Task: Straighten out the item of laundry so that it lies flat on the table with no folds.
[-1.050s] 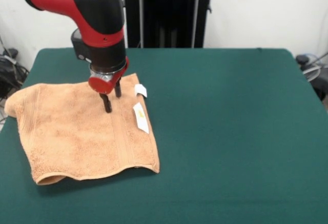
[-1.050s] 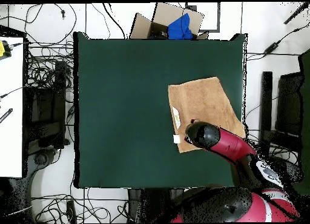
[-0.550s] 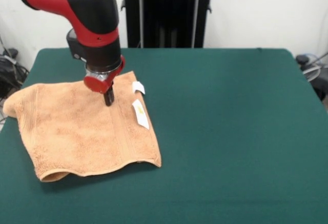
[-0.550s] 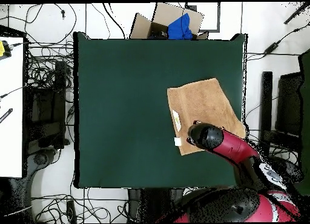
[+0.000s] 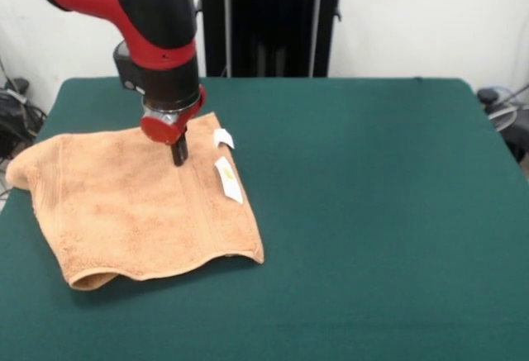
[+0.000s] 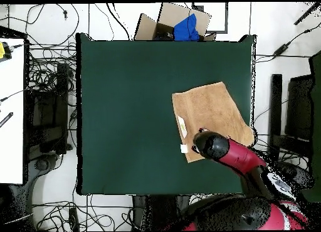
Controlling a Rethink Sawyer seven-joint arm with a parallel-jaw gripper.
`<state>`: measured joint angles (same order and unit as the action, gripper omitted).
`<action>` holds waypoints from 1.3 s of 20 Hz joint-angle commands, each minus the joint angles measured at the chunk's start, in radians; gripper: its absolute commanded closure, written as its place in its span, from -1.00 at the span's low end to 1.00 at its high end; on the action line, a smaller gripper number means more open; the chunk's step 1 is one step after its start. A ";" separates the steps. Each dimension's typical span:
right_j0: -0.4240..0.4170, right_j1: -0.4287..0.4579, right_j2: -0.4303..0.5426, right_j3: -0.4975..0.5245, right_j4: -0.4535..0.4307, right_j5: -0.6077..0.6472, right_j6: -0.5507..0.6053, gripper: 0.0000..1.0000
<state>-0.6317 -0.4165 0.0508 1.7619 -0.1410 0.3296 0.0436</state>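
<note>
The orange-tan towel, the item of laundry [image 5: 132,212], lies on the left part of the green table [image 5: 372,196], its left end reaching the table's edge. Its near edge shows two layers and bulges up a little. Two white tags [image 5: 229,181] sit on its right edge. My gripper [image 5: 178,157] comes down onto the towel's far right part, just left of the upper tag, with its fingers shut together on the cloth. In the overhead view the towel [image 6: 210,110] lies by the table's [image 6: 125,104] right edge, and the arm [image 6: 216,147] hides the fingers.
A black stand [image 5: 264,18] rises behind the table. In the overhead view a cardboard box with blue cloth [image 6: 178,26] sits beyond the far edge, a white desk [image 6: 11,110] stands at the left, and cables cover the floor around.
The fingers, apart one second ago, have come together on the towel. The towel has shifted and turned slightly, its near right corner moving right and farther back.
</note>
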 commanded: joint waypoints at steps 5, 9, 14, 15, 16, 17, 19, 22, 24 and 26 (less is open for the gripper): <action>-0.002 0.080 -0.004 0.242 -0.002 -0.102 0.366 1.00; 0.029 0.067 -0.029 0.275 0.019 -0.153 0.411 1.00; 0.096 0.039 -0.090 0.279 0.034 -0.180 0.443 1.00; 0.110 0.034 -0.104 0.281 0.037 -0.183 0.450 1.00; 0.116 0.032 -0.110 0.283 0.039 -0.185 0.453 1.00; 0.128 0.027 -0.123 0.286 0.043 -0.188 0.462 1.00; 0.143 0.019 -0.138 0.292 0.046 -0.193 0.474 1.00; 0.165 0.004 -0.162 0.294 0.046 -0.200 0.492 1.00; 0.182 -0.005 -0.180 0.294 0.048 -0.197 0.501 1.00; 0.194 -0.013 -0.196 0.291 0.048 -0.186 0.503 1.00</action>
<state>-0.4869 -0.4336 -0.0912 1.9870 -0.1293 0.0776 0.2110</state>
